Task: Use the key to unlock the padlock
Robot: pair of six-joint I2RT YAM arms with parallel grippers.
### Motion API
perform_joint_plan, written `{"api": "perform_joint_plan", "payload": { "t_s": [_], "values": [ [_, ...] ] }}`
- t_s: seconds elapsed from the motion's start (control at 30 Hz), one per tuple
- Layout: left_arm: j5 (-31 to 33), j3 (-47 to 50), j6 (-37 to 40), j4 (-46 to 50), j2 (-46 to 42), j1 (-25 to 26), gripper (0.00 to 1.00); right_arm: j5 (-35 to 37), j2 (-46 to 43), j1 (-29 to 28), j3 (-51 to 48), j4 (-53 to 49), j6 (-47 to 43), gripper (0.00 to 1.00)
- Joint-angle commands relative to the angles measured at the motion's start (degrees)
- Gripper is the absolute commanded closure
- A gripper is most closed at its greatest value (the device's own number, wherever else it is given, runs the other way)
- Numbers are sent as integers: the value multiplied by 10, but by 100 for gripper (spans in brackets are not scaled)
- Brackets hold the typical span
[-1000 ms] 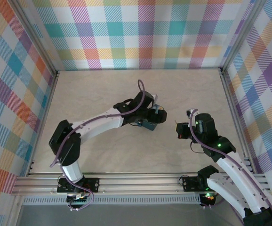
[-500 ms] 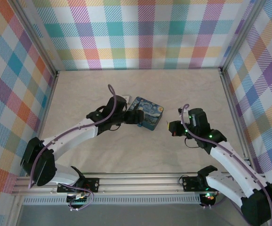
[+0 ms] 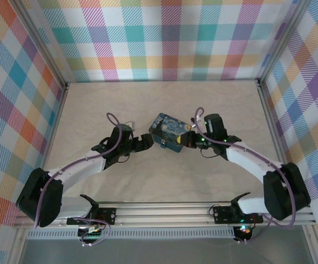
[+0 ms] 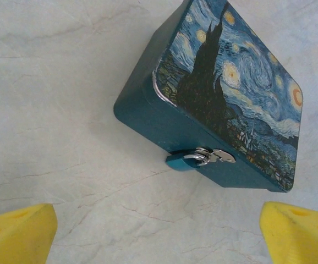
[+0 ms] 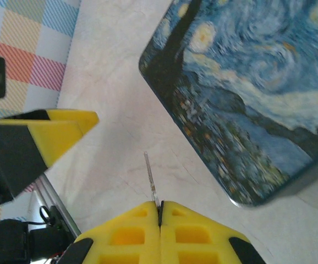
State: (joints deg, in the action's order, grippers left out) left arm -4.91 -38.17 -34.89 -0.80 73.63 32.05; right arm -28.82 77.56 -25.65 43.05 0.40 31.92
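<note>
The padlock (image 4: 189,159), small with a teal body and silvery shackle, hangs on the hasp at the front wall of the night-sky tin (image 4: 233,93); from above it is a small speck (image 3: 163,145) at the tin's (image 3: 171,130) near edge. My left gripper (image 4: 159,239) is open, its yellow fingers (image 4: 17,234) wide apart, a short way in front of the padlock with nothing between them. It sits left of the tin (image 3: 143,142). My right gripper (image 5: 160,204) is shut on the key (image 5: 151,177), whose thin blade sticks out past the fingertips, beside the tin's (image 5: 247,93) edge. Seen from above, it (image 3: 188,141) is at the tin's right side.
The marbled tabletop (image 3: 214,99) is walled by checked panels (image 3: 164,38) on three sides, with a metal rail (image 3: 164,212) along the near edge. A finger of the left gripper (image 5: 54,129) shows in the right wrist view, close to the key's tip.
The left arm has drawn back to the left off the tin, which now lies uncovered. The right gripper has moved down and left to the tin's right side.
</note>
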Motion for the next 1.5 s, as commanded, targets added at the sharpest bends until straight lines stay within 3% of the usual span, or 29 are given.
{"api": "perform_joint_plan", "payload": {
  "t_s": [0.0, 0.57, 1.07, 1.33, 1.47],
  "values": [
    [-10, 19, -5, -55, -9, -4, 5, -35, 32, -4, 34, 48, 15, 97],
    [-44, 39, 10, -144, 66, 11, 6, -44, 170, -4, 80, 80, 20, 98],
    [-31, 2, 134, -209, 145, 61, 9, -19, 182, -4, 51, 48, 3, 98],
    [-76, -15, 152, -266, 204, 61, 11, -12, 177, -4, 41, 45, 1, 98],
    [-94, -29, 152, -288, 241, 61, 19, -10, 175, -4, 38, 44, -1, 98]
  ]
}}
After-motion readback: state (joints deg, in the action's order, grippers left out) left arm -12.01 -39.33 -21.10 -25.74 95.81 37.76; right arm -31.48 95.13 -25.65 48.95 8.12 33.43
